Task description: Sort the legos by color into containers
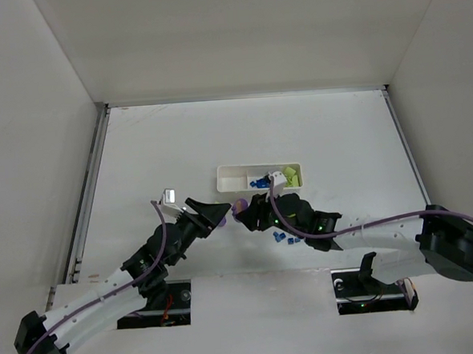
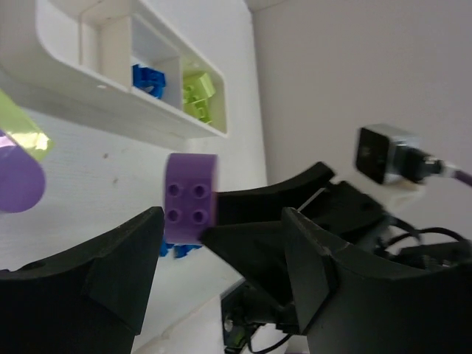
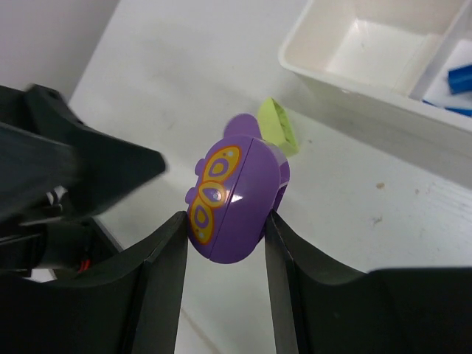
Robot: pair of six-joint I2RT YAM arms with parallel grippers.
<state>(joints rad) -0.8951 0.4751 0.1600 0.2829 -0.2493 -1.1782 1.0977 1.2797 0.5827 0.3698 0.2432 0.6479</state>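
Note:
A rounded purple lego (image 3: 236, 203) with a yellow-orange pattern is off the table, with my right gripper (image 3: 225, 221) shut on it. In the left wrist view the same purple lego (image 2: 190, 199) shows four round holes and sits just ahead of my left gripper (image 2: 221, 221), which is open and holds nothing. From above, the two grippers (image 1: 220, 212) (image 1: 243, 211) meet tip to tip in front of the white tray (image 1: 228, 169). The tray's middle container holds blue legos (image 1: 259, 181) and its right container holds yellow-green legos (image 1: 291, 174). The left container (image 3: 376, 44) looks bare.
A few loose blue bricks (image 1: 284, 239) lie on the table under my right arm. A yellow-green piece (image 3: 279, 125) with another purple shape beside it lies near the tray's front wall (image 3: 354, 81). White walls enclose the table.

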